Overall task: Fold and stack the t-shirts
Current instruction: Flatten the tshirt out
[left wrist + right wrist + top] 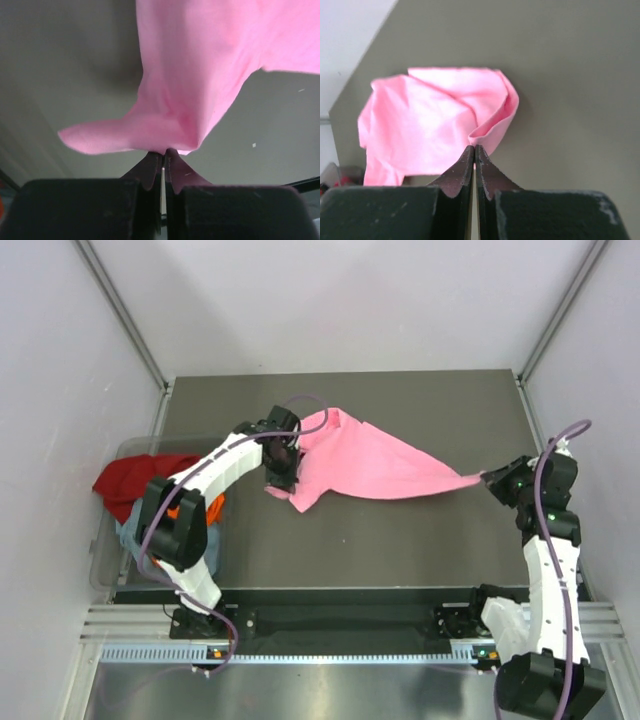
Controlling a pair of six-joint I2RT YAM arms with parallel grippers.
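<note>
Leftward, red t-shirt (130, 480) in bin (100, 575); left fingers (150, 172), right fingers (462, 172) tight on pink t-shirt (370, 460).

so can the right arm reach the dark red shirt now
Probably not: the right gripper is shut on the pink t-shirt, and the dark red t-shirt lies far left, beyond the left arm.

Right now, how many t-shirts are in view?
4. The pink t-shirt, gripped by left tool and right tool above the table; dark red t-shirt, orange t-shirt and grey-blue t-shirt heaped at the table's left edge. More may hide beneath.
</note>
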